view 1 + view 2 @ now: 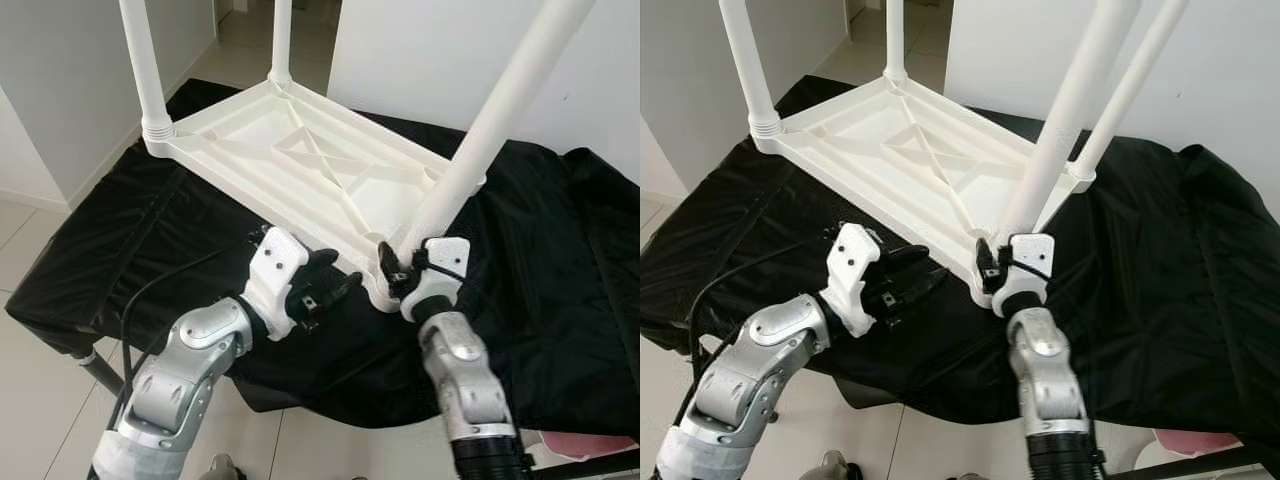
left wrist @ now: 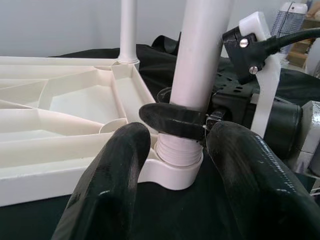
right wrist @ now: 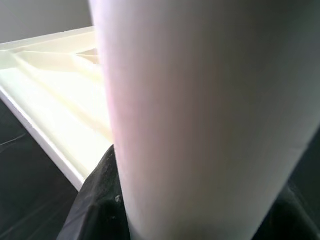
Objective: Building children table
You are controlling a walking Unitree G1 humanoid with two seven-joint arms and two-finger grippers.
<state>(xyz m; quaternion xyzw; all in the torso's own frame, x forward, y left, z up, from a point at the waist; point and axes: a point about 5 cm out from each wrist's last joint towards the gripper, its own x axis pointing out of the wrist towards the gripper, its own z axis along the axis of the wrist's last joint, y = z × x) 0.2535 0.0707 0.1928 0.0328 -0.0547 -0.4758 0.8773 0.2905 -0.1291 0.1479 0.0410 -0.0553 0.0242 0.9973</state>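
Left wrist view: right gripper (image 2: 172, 122) jaws clamp the table leg (image 2: 202, 60); left gripper (image 1: 335, 290) jaws wide.

Both arms are silver metal with rounded, jointed segments. The left arm (image 1: 185, 375) ends in a white angular wrist bracket (image 1: 272, 268) carrying the left gripper (image 1: 335, 290), with 2 long glossy black fingers (image 2: 112, 185). A thin black cable (image 1: 150, 295) loops beside its forearm. The right arm (image 1: 465, 385) has a black ribbed collar (image 1: 490, 455) low down and a white housing (image 1: 440, 268) at the wrist. That housing bears a black block with 2 small screws (image 2: 244, 43), possibly a camera mount
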